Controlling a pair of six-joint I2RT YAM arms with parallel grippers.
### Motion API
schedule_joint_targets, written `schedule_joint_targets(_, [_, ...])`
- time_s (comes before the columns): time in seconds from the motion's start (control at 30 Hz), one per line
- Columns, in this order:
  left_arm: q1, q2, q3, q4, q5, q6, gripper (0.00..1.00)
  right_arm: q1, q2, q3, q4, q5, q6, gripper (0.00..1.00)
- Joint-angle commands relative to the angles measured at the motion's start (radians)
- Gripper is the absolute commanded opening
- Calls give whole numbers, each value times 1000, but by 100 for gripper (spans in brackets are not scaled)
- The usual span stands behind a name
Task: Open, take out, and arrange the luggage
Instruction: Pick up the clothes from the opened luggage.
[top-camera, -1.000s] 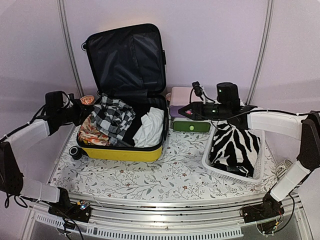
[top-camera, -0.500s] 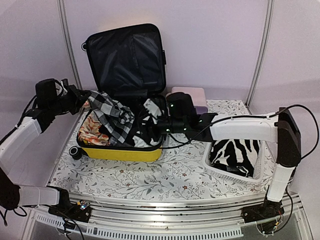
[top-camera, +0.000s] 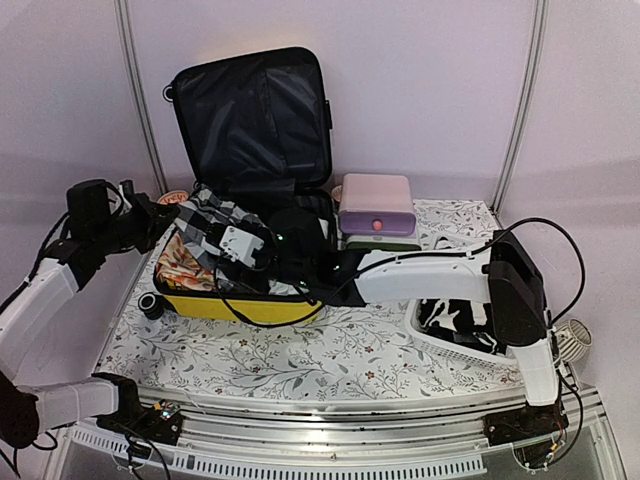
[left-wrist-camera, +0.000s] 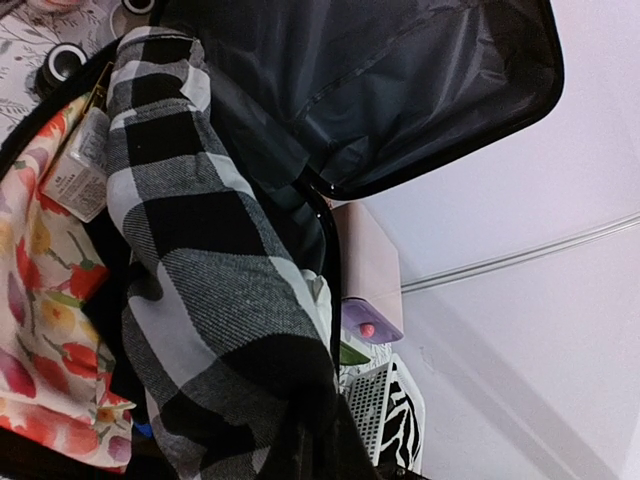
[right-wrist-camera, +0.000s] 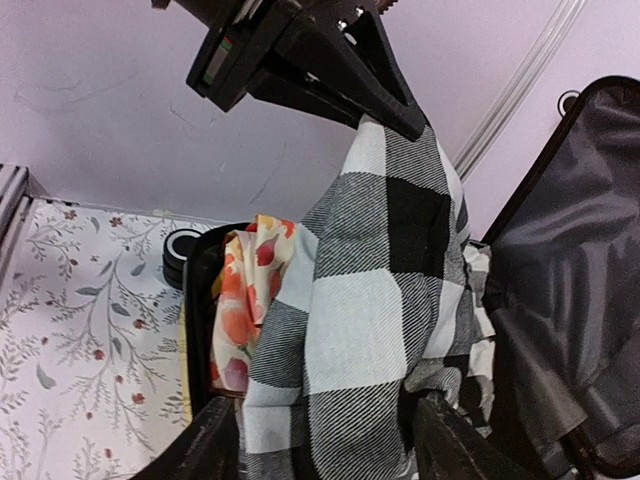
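Left gripper (right-wrist-camera: 404, 124): clamped on checked cloth (right-wrist-camera: 365, 300) (above the luggage (top-camera: 195, 303)).
Right gripper (right-wrist-camera: 330, 445): spread astride it.
Surface: floral table cover (top-camera: 330, 350), beneath both.
Room: lilac wall (top-camera: 430, 90) beyond.

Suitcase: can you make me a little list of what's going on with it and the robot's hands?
suitcase: yellow, open, lid standing up
inside: checked cloth, flowery cloth
left gripper: shut, pinching the checked cloth's top
right gripper: open, fingers on either side of the checked cloth
beside it: pink box, basket with zebra cloth
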Motion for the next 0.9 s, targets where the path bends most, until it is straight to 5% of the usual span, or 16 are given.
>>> schedule_joint_targets(0.0, [-11,-36,-3,-24,-11,20,0,5,53,56,38,58,-95,54])
schedule_joint_targets(0.1, [-9,-30,-4,-28,-12,28,0,6,70,54,29,72,-152,44])
schedule_joint_targets(0.3, [-9,-18,-19,-21,-12,31,4,5,96,69,34,159,-229,6])
schedule_joint_targets(0.57, [-7,-32,-48,-47,-46,47,48,-23,19,16,45,180,-238,2])
schedule_joint_targets(0.87, [-2,-64,-70,-140,-112,78,70,-27,-70,-99,60,240,-350,3])
